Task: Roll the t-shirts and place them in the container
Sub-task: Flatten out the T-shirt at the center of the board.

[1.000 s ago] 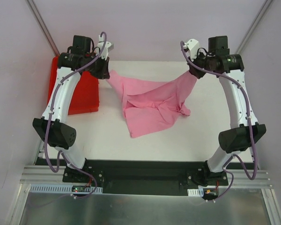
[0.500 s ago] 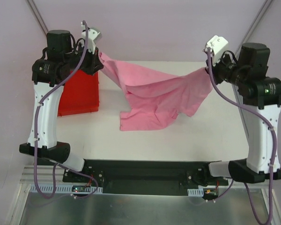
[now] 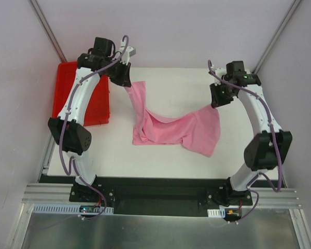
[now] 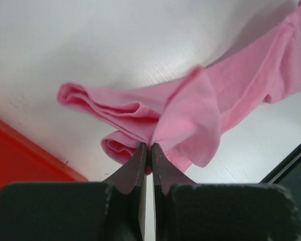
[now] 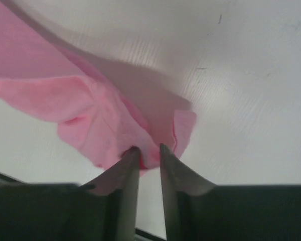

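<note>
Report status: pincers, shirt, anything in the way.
Left pincer shut on t-shirt; right pincer opening to let it go. T-shirt sags between them, middle on table, unrolled. Red tray at left, apart from cloth.

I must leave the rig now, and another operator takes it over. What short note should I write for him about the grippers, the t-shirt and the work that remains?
Left gripper: jaws shut on a bunched edge of the pink t-shirt, at the far left of the table, near the red tray.
Right gripper: jaws opening to let go of another edge of the t-shirt, at the right side.
T-shirt: held at the left end only, its middle lying creased on the table, not flat.
Done: the left grasp is made.
Left: spread it flat, then roll it. No roll has been started.
</note>
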Motion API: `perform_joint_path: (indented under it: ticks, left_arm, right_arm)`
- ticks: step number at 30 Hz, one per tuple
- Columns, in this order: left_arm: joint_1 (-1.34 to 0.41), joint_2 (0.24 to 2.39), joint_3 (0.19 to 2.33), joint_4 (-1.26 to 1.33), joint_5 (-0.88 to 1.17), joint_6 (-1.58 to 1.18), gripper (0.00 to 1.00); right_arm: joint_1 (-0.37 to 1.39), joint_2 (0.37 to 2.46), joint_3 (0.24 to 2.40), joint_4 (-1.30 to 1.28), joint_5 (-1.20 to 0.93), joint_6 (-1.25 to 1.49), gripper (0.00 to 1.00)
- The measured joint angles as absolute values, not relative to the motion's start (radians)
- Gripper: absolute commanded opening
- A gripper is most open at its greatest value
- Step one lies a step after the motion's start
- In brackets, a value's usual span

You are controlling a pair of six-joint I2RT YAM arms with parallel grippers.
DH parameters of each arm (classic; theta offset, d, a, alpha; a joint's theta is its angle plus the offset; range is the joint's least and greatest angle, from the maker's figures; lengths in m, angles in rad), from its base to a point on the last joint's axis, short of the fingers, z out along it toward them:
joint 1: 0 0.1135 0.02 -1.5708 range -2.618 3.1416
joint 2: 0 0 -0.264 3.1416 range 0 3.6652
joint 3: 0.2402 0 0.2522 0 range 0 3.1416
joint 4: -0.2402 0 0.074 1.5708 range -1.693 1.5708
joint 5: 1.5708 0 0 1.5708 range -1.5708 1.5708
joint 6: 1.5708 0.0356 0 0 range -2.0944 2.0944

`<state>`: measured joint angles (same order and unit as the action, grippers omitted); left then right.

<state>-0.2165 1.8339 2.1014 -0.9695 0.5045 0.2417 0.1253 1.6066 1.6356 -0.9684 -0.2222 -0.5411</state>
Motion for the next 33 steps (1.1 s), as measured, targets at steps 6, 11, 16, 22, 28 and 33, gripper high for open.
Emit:
perform_joint_path:
  ticks: [6, 11, 16, 22, 28, 33]
  left_arm:
    - [-0.222, 1.968, 2.059, -0.978, 0.454, 0.239, 0.00]
    - [-0.222, 1.932, 1.969, -0.985, 0.432, 0.246, 0.00]
    - [-0.222, 1.880, 1.886, -0.991, 0.412, 0.252, 0.00]
    - [-0.222, 1.869, 1.863, -0.993, 0.402, 0.253, 0.00]
    - [-0.222, 1.868, 1.848, -0.994, 0.378, 0.255, 0.00]
    - [-0.222, 1.868, 1.848, -0.994, 0.362, 0.262, 0.00]
  right_arm:
    - [0.079, 1.914, 1.739, -0.937, -0.259, -0.477, 0.57]
    - [-0.034, 1.934, 1.745, -0.931, -0.268, -0.451, 0.51]
    - [-0.182, 1.942, 1.689, -0.928, -0.265, -0.445, 0.45]
    - [-0.202, 2.091, 1.787, -0.932, -0.263, -0.457, 0.46]
    - [-0.187, 2.154, 1.783, -0.937, -0.271, -0.454, 0.45]
    - [-0.188, 2.168, 1.767, -0.946, -0.271, -0.442, 0.44]
